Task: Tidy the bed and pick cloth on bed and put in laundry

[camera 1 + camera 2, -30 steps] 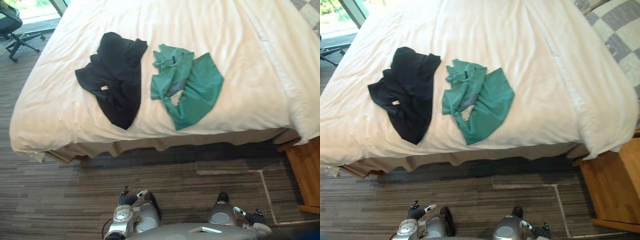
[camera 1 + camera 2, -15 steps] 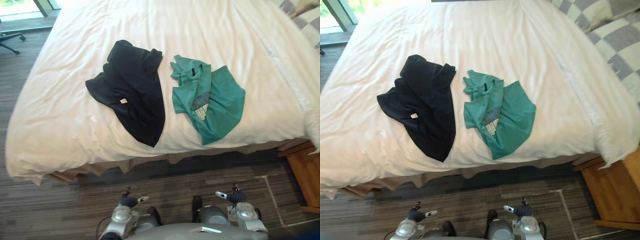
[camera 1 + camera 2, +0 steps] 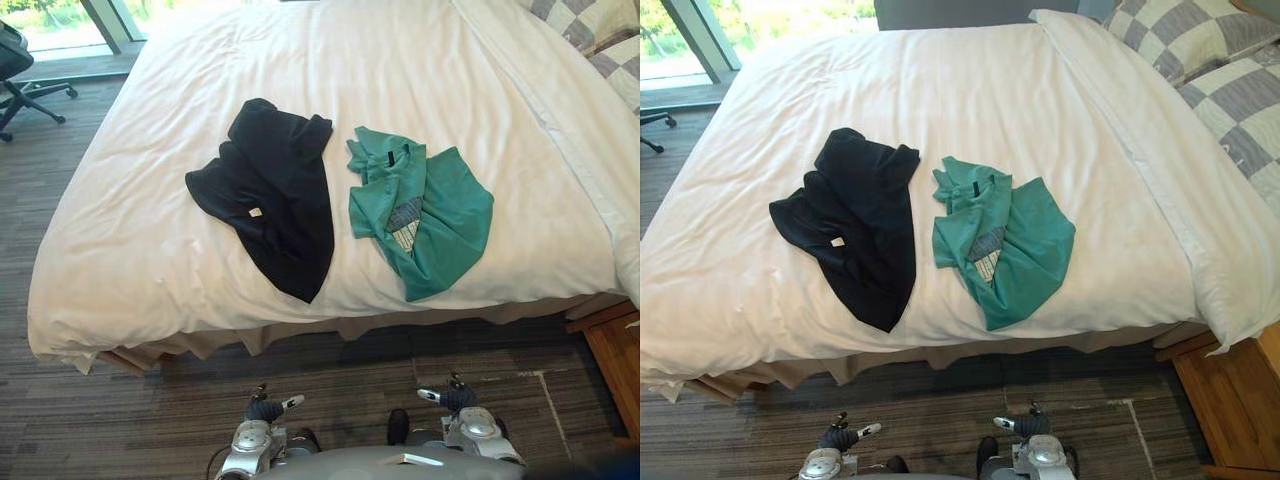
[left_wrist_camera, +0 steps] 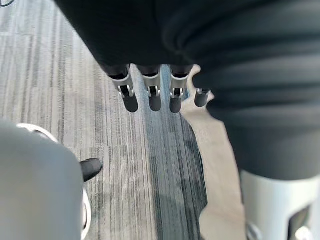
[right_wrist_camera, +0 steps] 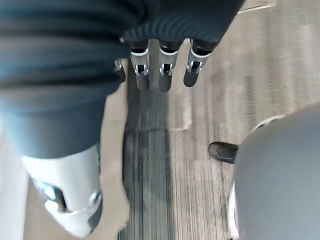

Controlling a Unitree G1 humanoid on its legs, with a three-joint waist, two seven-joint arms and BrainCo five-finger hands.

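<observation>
**Your left hand (image 3: 262,410) and right hand (image 3: 455,398) hang empty beside the bed (image 3: 200,338), with two cloths yet to lift.**
Both hands sit low over the floor (image 3: 110,420), fingers straight and loose, holding nothing. Ahead, the black cloth (image 3: 268,195) and green cloth (image 3: 430,215) lie just beside each other near the bed's close edge. Each runs lengthwise far to near: the black tapers to a point toward you, and the green has its collar at the far end. Grab carelessly and you may drag the neighbour or pinch up the duvet (image 3: 970,90).
</observation>
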